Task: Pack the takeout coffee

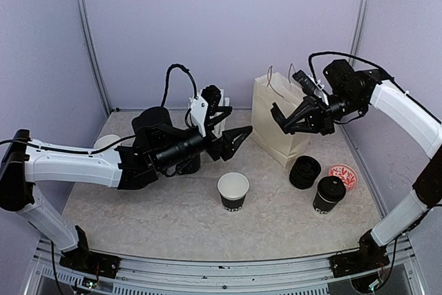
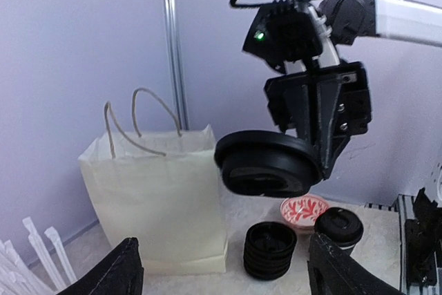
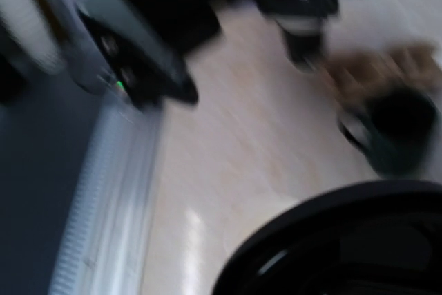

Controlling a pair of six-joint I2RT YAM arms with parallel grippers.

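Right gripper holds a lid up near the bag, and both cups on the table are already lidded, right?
Not quite. The right gripper does hold a lid up near the bag, but only one is a lidded cup; the open cup nearer the middle has no lid, as the top view shows.

top external: high, behind the arm bases at the near edge; looks down and toward the far wall; whole table (image 1: 173, 219) in frame, seen from afar.
left wrist: well above the tabletop; faces right and far; paper bag (image 2: 155, 198) and right gripper (image 2: 314, 167) close ahead.
right wrist: blurred; tilted down at the tabletop; black lid (image 3: 345, 240) very close, lower right.
shared, top external / left wrist: paper bag, right gripper, lid stack (image 2: 269, 250), lidded cup (image 2: 338, 226).
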